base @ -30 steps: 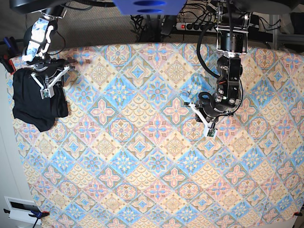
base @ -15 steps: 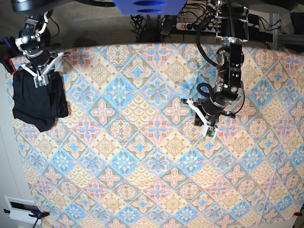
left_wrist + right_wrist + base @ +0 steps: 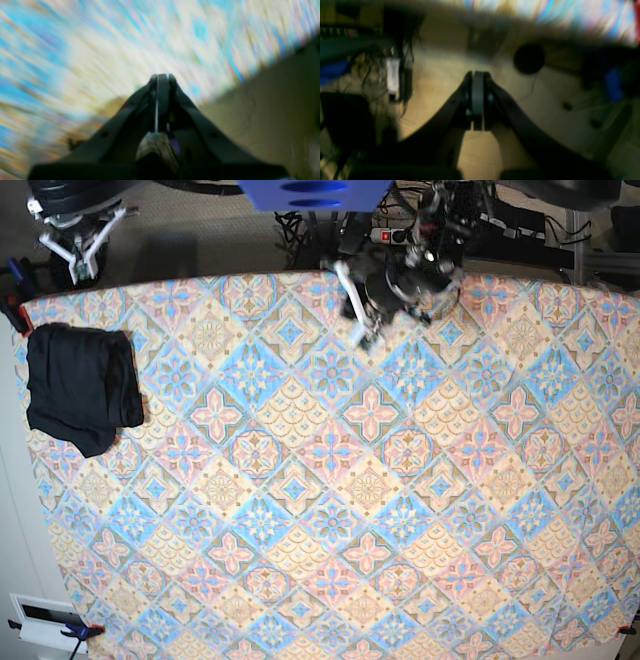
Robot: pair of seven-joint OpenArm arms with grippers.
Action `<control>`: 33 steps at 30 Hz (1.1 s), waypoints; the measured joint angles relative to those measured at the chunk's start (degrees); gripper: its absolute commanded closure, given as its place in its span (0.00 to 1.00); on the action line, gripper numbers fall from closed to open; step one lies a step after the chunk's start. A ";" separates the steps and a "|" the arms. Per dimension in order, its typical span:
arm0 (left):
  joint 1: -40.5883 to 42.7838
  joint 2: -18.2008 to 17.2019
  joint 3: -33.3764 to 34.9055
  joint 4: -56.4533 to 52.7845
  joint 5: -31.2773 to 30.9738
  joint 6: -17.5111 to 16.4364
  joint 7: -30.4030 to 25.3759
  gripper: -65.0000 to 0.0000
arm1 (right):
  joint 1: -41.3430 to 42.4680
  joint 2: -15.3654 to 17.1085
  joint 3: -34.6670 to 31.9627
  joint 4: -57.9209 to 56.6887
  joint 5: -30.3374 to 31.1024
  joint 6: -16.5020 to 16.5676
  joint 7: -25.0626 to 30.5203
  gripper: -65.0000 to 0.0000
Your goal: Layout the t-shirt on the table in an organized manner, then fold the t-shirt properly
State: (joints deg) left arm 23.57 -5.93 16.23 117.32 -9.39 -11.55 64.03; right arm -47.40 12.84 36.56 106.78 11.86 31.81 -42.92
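We see the t-shirt (image 3: 80,385) bunched at the bench's (image 3: 330,510) nine-o'clock edge. The right pincer (image 3: 76,252), jaws together and empty, hangs at its twelve o'clock and is nearer; the left pincer (image 3: 357,315), also pressed together, sits well apart toward three.

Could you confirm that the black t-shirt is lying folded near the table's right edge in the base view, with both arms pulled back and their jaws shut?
Not quite: in the base view the t-shirt lies folded near the left edge of the table, not the right. The rest holds: both arms are pulled back, with the left gripper and right gripper showing shut jaws in the wrist views.
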 measured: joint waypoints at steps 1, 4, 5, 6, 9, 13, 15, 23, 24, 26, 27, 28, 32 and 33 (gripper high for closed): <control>1.57 -0.31 1.14 0.00 0.04 0.09 -1.07 1.00 | -0.74 -0.17 -0.02 -0.87 0.09 0.02 -0.09 1.00; 5.05 -2.14 3.76 0.04 -0.26 2.49 -6.32 1.00 | -1.66 0.00 -0.02 -3.58 0.24 0.00 0.50 1.00; 6.43 -3.06 4.94 0.13 0.52 4.81 -8.48 1.00 | -1.77 0.15 -0.02 -4.59 0.35 0.11 0.52 1.00; 8.13 -4.72 6.47 0.20 0.26 6.16 -10.23 1.00 | -1.86 0.20 -0.02 -5.79 0.33 0.13 0.52 1.00; 12.44 -10.21 11.93 0.42 0.00 15.93 -20.90 1.00 | -1.97 0.39 -1.22 -10.03 -0.09 -0.11 0.20 1.00; 14.86 -18.03 19.08 0.98 -0.24 29.99 -33.68 1.00 | -1.75 0.24 -6.32 -13.99 0.33 -0.02 0.70 1.00; 15.72 -21.18 21.57 1.14 -0.22 36.57 -37.75 1.00 | -1.64 0.26 -9.31 -15.98 0.17 -0.13 0.98 1.00; 24.92 -26.60 24.65 -3.56 -2.89 50.23 -37.24 1.00 | -1.40 0.52 -17.70 -21.27 0.09 -0.55 7.74 1.00; 25.31 -26.40 24.11 -4.09 -1.81 52.13 -40.06 1.00 | -1.36 0.22 -18.49 -22.21 0.22 -0.28 8.22 1.00; 24.65 -25.83 20.76 -6.12 -0.87 50.71 -44.83 1.00 | -1.46 -0.20 -19.32 -24.55 0.11 0.09 7.98 1.00; 24.55 -25.35 19.43 -7.37 -0.13 51.15 -47.25 1.00 | -1.64 -0.24 -19.30 -25.22 -0.07 -0.22 8.22 1.00; 25.24 -25.31 17.97 -8.74 0.26 50.99 -49.62 1.00 | -1.81 -0.07 -19.26 -25.94 -0.09 -0.46 8.55 1.00; 27.69 -21.20 11.32 -22.53 -1.97 51.12 -51.30 1.00 | 2.75 0.17 -19.21 -32.26 -0.61 -0.37 9.99 1.00; 27.50 -19.23 9.86 -26.38 -2.10 51.95 -53.40 1.00 | 5.03 0.15 -19.61 -34.29 -0.44 -0.28 11.10 1.00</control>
State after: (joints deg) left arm 51.07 -25.17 26.09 90.94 -11.49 40.40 10.63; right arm -42.37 12.99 16.95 72.49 11.42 31.53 -31.81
